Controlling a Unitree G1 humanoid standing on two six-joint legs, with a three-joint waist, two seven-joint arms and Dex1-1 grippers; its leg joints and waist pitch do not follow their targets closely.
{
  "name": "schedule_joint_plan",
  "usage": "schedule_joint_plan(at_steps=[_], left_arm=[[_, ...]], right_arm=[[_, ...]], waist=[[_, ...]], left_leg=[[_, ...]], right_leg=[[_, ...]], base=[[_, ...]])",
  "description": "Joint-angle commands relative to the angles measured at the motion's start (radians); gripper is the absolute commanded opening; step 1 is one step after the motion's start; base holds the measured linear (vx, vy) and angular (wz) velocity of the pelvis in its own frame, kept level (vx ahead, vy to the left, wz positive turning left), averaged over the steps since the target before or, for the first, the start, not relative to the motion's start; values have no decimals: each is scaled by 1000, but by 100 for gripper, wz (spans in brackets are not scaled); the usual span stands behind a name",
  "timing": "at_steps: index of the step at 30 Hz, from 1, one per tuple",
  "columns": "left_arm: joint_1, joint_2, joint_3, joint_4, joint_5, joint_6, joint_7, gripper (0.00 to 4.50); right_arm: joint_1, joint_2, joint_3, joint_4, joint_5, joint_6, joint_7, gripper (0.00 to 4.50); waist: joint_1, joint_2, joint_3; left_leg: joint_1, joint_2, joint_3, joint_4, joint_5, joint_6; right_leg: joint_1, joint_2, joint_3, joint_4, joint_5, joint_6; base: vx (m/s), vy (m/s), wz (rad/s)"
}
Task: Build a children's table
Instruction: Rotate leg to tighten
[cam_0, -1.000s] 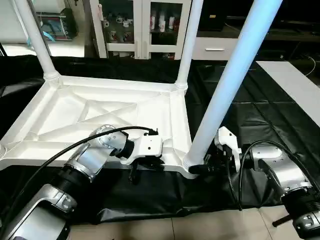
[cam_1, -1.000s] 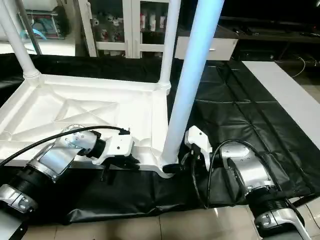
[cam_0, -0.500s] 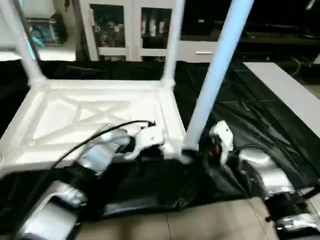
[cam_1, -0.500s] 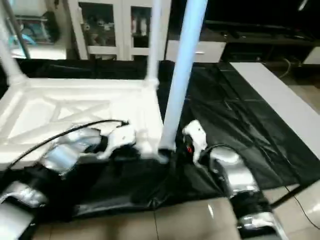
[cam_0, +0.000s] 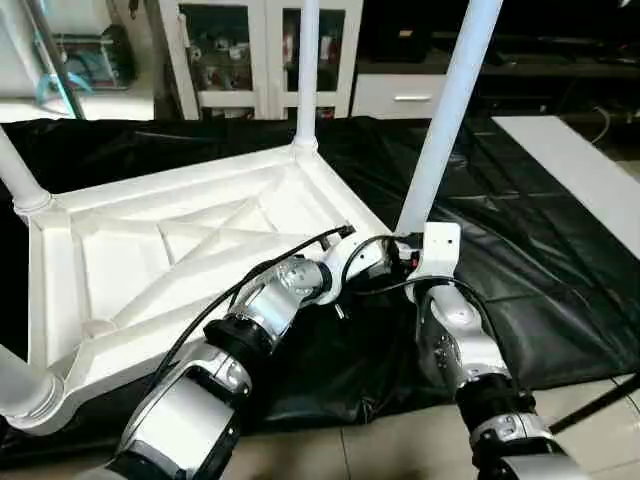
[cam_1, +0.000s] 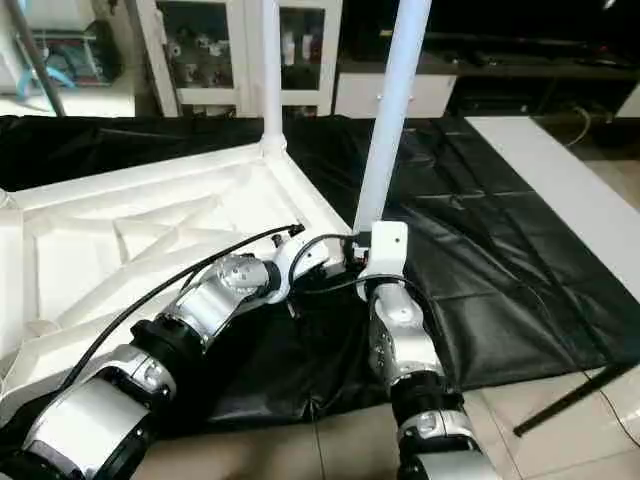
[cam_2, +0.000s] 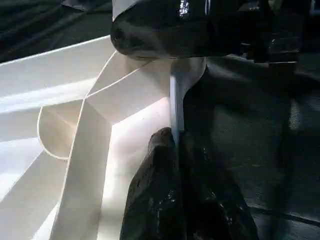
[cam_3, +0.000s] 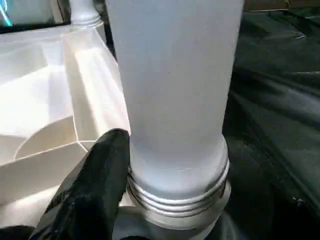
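Upside down on the black-draped work table (cam_0: 520, 260) — tabletop (cam_0: 180, 250), four legs standing in the corner sockets. Left gripper (cam_2: 175, 200) pinched thin on the rim beside the near-right corner; right gripper (cam_3: 165, 200) clasping the base of the leg (cam_0: 445, 120) there. Likely to tilt or bind the leg if pushed off-axis — could lever the tabletop loose. Corner well back from the work table's front edge; open cloth to the right.

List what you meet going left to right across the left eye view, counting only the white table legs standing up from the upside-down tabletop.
Near-left corner leg → far-left corner leg → far corner leg → leg at the grippers.
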Motion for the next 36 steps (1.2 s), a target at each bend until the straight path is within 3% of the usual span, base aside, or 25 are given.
schedule_joint_plan(at_steps=[1, 2, 5, 6, 7, 8, 9, 13, 16, 17, 19, 22, 25, 28, 32, 36], left_arm=[[-22, 31, 4, 41, 41, -16, 98, 0], [-23, 35, -1, 50, 42, -29, 88, 0], [-21, 58, -16, 80, 51, -68, 50, 0], [-21, 58, -16, 81, 50, -68, 49, 0], [-19, 61, -14, 82, 49, -72, 42, 0], [-11, 70, -15, 74, 45, -78, 16, 0], [4, 85, -18, 52, 36, -84, -41, 0], [50, 133, -38, -12, -1, -79, -215, 0], [73, 171, -50, -47, -18, -79, -302, 0], [106, 219, -70, -111, -54, -108, -441, 0], [114, 230, -75, -130, -63, -115, -470, 0], [173, 307, -125, -269, -124, -144, -696, 0], [189, 326, -139, -310, -137, -150, -750, 0], [190, 329, -144, -320, -138, -142, -773, 0], [164, 332, -155, -290, -105, -163, -771, 0], [167, 345, -154, -318, -108, -145, -782, 0]], right_arm=[[3, 58, 25, -50, 53, -49, 139, 264], [8, 61, 25, -69, 66, -58, 162, 319], [20, 19, 32, -109, 62, -100, 173, 341], [20, 18, 32, -109, 62, -100, 173, 354], [21, 12, 27, -113, 66, -105, 178, 354], [23, -1, 16, -125, 77, -95, 195, 368], [30, -30, 6, -146, 87, -77, 228, 377], [62, -125, 2, -204, 98, -16, 337, 411], [98, -193, 6, -266, 127, 42, 434, 431], [136, -264, 19, -321, 151, 105, 536, 442], [144, -278, 24, -331, 160, 119, 566, 442], [212, -385, 99, -403, 213, 193, 811, 442], [237, -449, 153, -452, 242, 253, 953, 442], [230, -462, 165, -458, 237, 269, 981, 442], [181, -485, 224, -424, 164, 258, 1023, 442], [164, -525, 278, -418, 143, 265, 1089, 416]], waist=[[2, -3, -58], [4, -5, -59], [8, 1, -63], [6, -1, -63], [-2, -2, -64], [-3, 4, -60], [-2, 4, -62], [8, 6, -58], [11, 2, -53], [13, 5, -52], [13, 6, -51], [16, 5, -50], [26, 9, -43], [27, 5, -43], [25, 1, -43], [30, 1, -47]], left_leg=[[7, 26, -8, -76, -235, 56], [6, 27, -7, -74, -203, 72], [-3, 27, -9, -71, -119, 105], [-5, 26, -8, -70, -114, 111], [-13, 28, -13, -72, -94, 110], [-3, 29, -8, -71, -118, 110], [1, 30, -7, -69, -124, 110], [3, 32, -3, -68, -113, 117], [4, 33, -3, -72, -172, 105], [5, 34, -5, -75, -189, 94], [6, 37, -5, -77, -202, 81], [10, 40, -7, -81, -238, 63], [23, 43, -2, -84, -296, 47], [19, 41, -4, -86, -308, 26], [15, 40, -8, -87, -307, 10], [16, 41, -5, -82, -255, 20]], right_leg=[[36, -47, 35, -62, -203, -195], [39, -47, 36, -56, -162, -209], [50, -48, 35, -41, -72, -224], [50, -47, 34, -41, -65, -222], [58, -49, 32, -36, -56, -222], [47, -48, 32, -47, -92, -230], [46, -49, 33, -46, -95, -240], [48, -45, 35, -38, -53, -269], [49, -47, 36, -48, -131, -253], [48, -48, 36, -52, -169, -243], [45, -47, 37, -53, -186, -237], [46, -48, 37, -55, -219, -233], [33, -44, 40, -63, -253, -233], [35, -48, 40, -65, -297, -218], [35, -51, 40, -67, -347, -188], [37, -49, 41, -59, -276, -204]], base=[[52, -16, 5], [0, 0, 0], [0, 0, 0], [0, 0, 0], [0, 0, 0], [0, 0, 0], [0, 0, 0], [0, 0, 0], [0, 0, 0], [0, 0, 0], [0, 0, 0], [0, 0, 0], [0, 0, 0], [0, 0, 0], [0, 0, 0], [0, 0, 0]])
